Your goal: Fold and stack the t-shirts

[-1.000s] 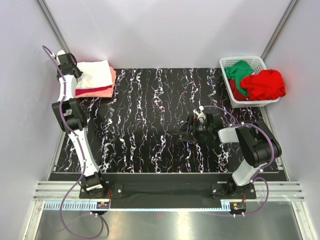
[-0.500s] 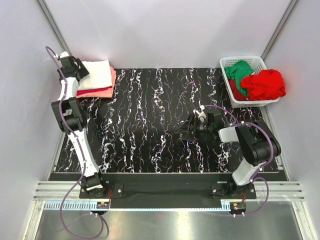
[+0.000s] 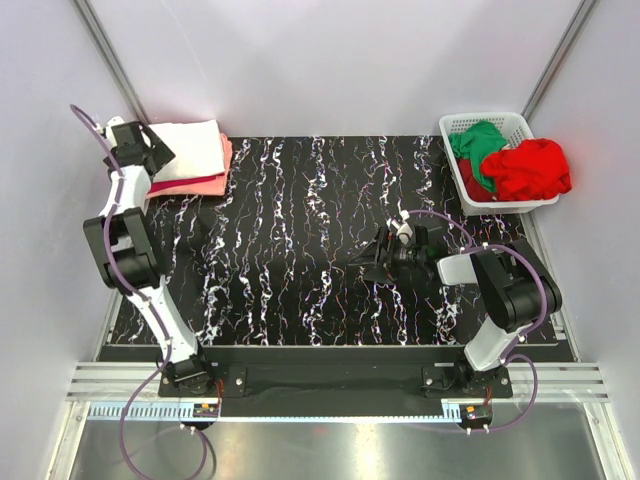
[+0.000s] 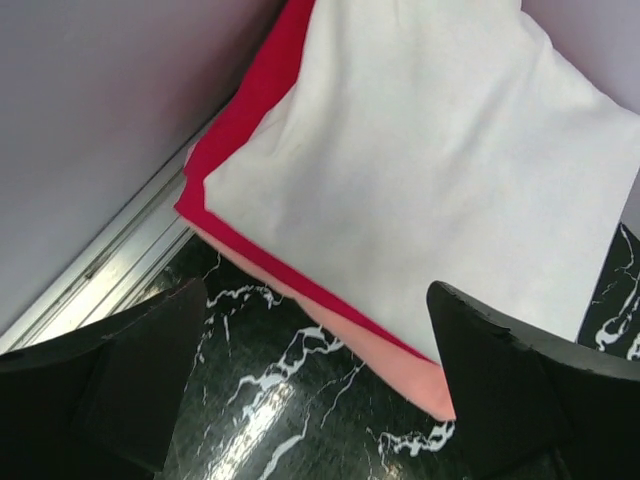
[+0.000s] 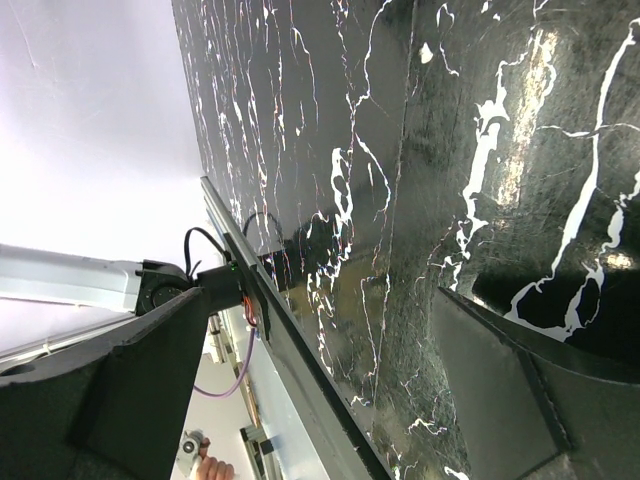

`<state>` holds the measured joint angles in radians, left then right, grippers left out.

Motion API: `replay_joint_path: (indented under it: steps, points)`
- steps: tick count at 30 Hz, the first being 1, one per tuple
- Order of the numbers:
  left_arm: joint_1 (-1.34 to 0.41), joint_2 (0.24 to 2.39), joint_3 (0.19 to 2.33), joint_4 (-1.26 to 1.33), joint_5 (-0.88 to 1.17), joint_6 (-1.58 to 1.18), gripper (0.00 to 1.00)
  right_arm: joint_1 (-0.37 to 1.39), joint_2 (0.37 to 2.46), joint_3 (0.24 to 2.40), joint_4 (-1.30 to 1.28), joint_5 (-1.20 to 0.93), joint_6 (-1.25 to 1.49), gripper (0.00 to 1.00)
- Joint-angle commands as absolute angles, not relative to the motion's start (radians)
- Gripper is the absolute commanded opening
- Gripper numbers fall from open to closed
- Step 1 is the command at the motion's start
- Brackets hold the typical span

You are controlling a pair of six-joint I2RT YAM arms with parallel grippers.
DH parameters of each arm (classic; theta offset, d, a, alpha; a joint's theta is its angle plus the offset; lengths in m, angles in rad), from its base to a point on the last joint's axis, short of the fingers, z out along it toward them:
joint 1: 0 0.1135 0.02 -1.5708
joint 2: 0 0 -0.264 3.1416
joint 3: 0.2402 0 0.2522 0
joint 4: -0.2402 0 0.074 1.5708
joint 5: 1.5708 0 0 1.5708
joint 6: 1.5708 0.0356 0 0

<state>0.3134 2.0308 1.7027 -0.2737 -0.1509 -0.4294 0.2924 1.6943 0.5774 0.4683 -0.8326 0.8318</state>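
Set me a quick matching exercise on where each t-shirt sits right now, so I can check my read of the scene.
Things:
1. white t-shirt
2. salmon-pink t-shirt
3. red t-shirt
4. green t-shirt

Places:
A. draped over the right rim of the basket
B. bottom layer of the folded pile
C. inside the basket, left part
D. top layer of the folded pile

Pairs: 1-D, 2-B, 3-A, 4-C
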Motion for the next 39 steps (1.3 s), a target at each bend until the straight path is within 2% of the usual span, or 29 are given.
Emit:
replay_joint_path:
  steps: [1,9,14,23,29,32,34,36,39]
  points:
    - [0.337,1.909,1.612,-0.241,-0.175,-0.479,0.99,0.285,1.681,0.574,0.505,-0.853,0.825,1.00]
    - [0.345,1.701,1.310,-0.227,-0.137,-0.563,0.99,0.285,1.674,0.572,0.503,-0.848,0.824,1.00]
    - [0.279,1.474,1.060,-0.216,-0.117,-0.537,0.99,0.287,1.667,0.569,0.503,-0.844,0.822,1.00]
    - [0.145,1.218,1.015,-0.374,0.050,-0.461,0.99,0.287,1.661,0.566,0.503,-0.845,0.821,1.00]
    - [-0.064,1.200,1.207,-0.569,0.185,-0.306,0.99,0.285,1.658,0.563,0.503,-0.844,0.824,1.00]
    - [-0.098,1.157,1.290,-0.661,0.305,-0.239,0.99,0.287,1.655,0.563,0.496,-0.841,0.825,1.00]
    - [-0.098,1.076,1.270,-0.625,0.410,-0.224,0.99,0.285,1.649,0.560,0.497,-0.839,0.825,1.00]
    - [-0.097,1.010,1.157,-0.518,0.402,-0.300,0.99,0.285,1.651,0.560,0.497,-0.839,0.825,1.00]
    - [-0.095,0.915,1.054,-0.506,0.377,-0.318,0.99,0.285,1.655,0.563,0.497,-0.842,0.828,1.00]
